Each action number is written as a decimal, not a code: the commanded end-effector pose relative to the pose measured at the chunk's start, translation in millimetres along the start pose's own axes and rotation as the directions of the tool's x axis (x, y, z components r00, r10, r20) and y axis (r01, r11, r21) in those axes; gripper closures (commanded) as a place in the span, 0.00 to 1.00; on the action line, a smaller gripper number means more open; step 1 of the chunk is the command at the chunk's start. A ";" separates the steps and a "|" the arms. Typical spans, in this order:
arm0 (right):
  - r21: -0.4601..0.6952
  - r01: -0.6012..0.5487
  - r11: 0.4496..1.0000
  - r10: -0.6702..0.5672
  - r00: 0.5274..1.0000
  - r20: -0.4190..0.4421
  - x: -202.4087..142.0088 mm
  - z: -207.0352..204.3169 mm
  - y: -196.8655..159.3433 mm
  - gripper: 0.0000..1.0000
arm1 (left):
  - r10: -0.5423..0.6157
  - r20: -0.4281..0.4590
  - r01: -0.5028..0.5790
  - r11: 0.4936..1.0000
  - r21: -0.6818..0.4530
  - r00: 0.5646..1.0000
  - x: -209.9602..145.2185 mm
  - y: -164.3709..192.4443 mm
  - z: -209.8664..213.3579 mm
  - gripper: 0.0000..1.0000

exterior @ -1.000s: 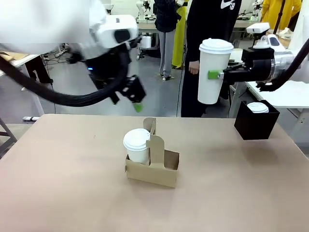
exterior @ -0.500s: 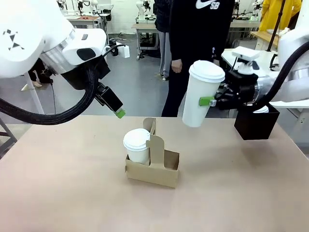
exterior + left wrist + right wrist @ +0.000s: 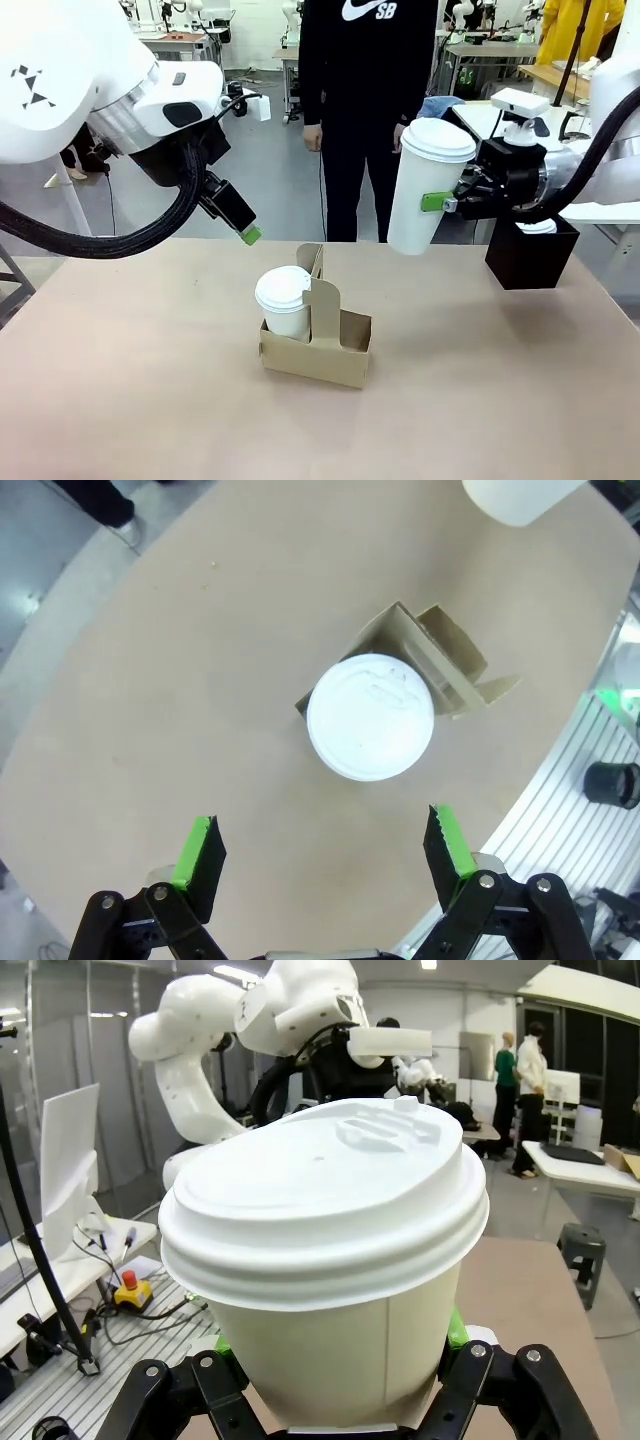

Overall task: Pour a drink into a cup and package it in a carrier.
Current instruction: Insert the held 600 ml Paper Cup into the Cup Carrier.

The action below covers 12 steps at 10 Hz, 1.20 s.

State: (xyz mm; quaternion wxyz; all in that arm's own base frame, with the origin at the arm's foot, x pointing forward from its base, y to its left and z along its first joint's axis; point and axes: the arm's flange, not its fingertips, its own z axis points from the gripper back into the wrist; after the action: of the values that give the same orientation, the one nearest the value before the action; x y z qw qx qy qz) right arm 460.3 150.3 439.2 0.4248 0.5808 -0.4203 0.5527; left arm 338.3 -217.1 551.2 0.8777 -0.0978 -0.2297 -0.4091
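The tall white lidded paper cup (image 3: 420,190) hangs tilted in the air above and to the right of the carrier, with my right gripper (image 3: 440,202) shut on its side. In the right wrist view the cup (image 3: 330,1260) stands between the fingers (image 3: 200,1385). The brown cardboard carrier (image 3: 340,350) sits mid-table with a shorter white lidded cup (image 3: 285,298) in its left well; the right well is free. My left gripper (image 3: 243,230) hovers open up and left of the carrier, looking down on the short cup (image 3: 370,716) and carrier (image 3: 450,660). The carafe of drink is out of view.
A black box (image 3: 530,255) holding another white lidded cup (image 3: 536,222) stands at the table's far right, just behind my right arm. A person in black (image 3: 370,100) stands at the far side. Bare tabletop (image 3: 150,380) surrounds the carrier.
My right gripper has brought the tall cup down and leftward toward the carrier and tilted it. My left gripper has drawn back to the left. The person has stepped left.
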 end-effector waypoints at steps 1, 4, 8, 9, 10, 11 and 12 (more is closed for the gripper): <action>0.072 0.080 0.994 -0.081 0.997 0.010 -19.8 -17.7 -17.2 0.19 | -0.107 0.049 0.108 0.994 -0.028 0.993 -32.8 17.4 -3.0 0.00; 0.157 0.144 0.977 -0.147 0.989 0.008 -53.1 -56.6 -29.5 0.19 | -0.329 0.144 0.343 0.936 -0.086 0.933 -81.4 52.0 -1.6 0.00; 0.197 0.169 0.966 -0.176 0.984 0.018 -92.0 -81.5 -34.8 0.19 | -0.488 0.275 0.540 0.828 -0.155 0.828 -136.6 88.8 -4.9 0.00; 0.204 0.185 0.961 -0.191 0.982 0.008 -102.8 -86.9 -34.0 0.19 | -0.505 0.260 0.551 0.821 -0.147 0.823 -143.3 88.2 -4.1 0.00; 0.202 0.189 0.961 -0.192 0.981 -0.002 -112.2 -88.1 -34.9 0.19 | -0.515 0.234 0.551 0.823 -0.134 0.825 -145.3 88.6 -3.8 0.00; 0.211 0.186 0.960 -0.189 0.982 -0.007 -122.9 -89.0 -36.2 0.19 | -0.495 0.244 0.533 0.838 -0.120 0.834 -121.4 102.4 5.9 0.00; 0.219 0.185 0.958 -0.188 0.982 -0.007 -133.4 -93.1 -37.8 0.19 | -0.495 0.244 0.533 0.838 -0.120 0.834 -121.4 102.4 5.9 0.00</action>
State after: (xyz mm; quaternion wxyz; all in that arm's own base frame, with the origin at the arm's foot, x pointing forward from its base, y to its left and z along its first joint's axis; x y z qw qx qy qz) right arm 459.7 245.0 310.7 0.4188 0.6711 -0.3017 0.5321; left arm 344.4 -63.9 497.6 0.6970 -0.1529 -0.2890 -0.6382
